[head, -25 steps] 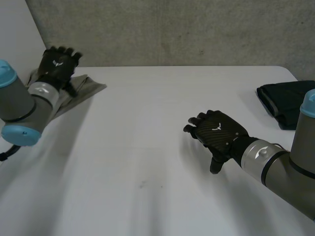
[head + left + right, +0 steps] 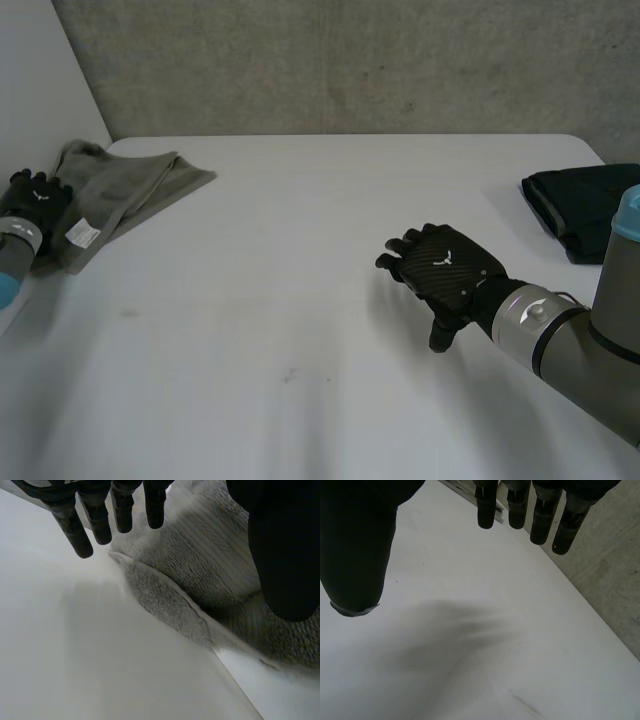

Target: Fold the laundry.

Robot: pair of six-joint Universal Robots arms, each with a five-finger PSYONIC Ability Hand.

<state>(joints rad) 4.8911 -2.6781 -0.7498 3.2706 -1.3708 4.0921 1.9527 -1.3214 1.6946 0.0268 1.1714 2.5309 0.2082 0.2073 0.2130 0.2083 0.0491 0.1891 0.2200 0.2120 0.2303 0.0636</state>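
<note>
A grey-beige knitted cloth (image 2: 130,185) lies crumpled at the table's far left, a white label (image 2: 82,233) showing on its near part. My left hand (image 2: 35,200) is at the cloth's left edge. In the left wrist view its fingers (image 2: 100,520) are straight and spread, the thumb (image 2: 285,555) apart, and the cloth (image 2: 200,560) lies under the palm with nothing pinched. My right hand (image 2: 445,272) hovers over bare table right of the middle. Its fingers (image 2: 520,505) and thumb (image 2: 355,555) are relaxed and hold nothing.
A dark folded garment (image 2: 575,205) lies at the table's right edge, beyond my right arm. The white table (image 2: 300,300) stretches wide between the two hands. A grey wall stands behind the table's far edge.
My left hand has dropped from above the cloth's back part to its left edge, nearer the table's side, uncovering the cloth. The right hand has hardly moved.
</note>
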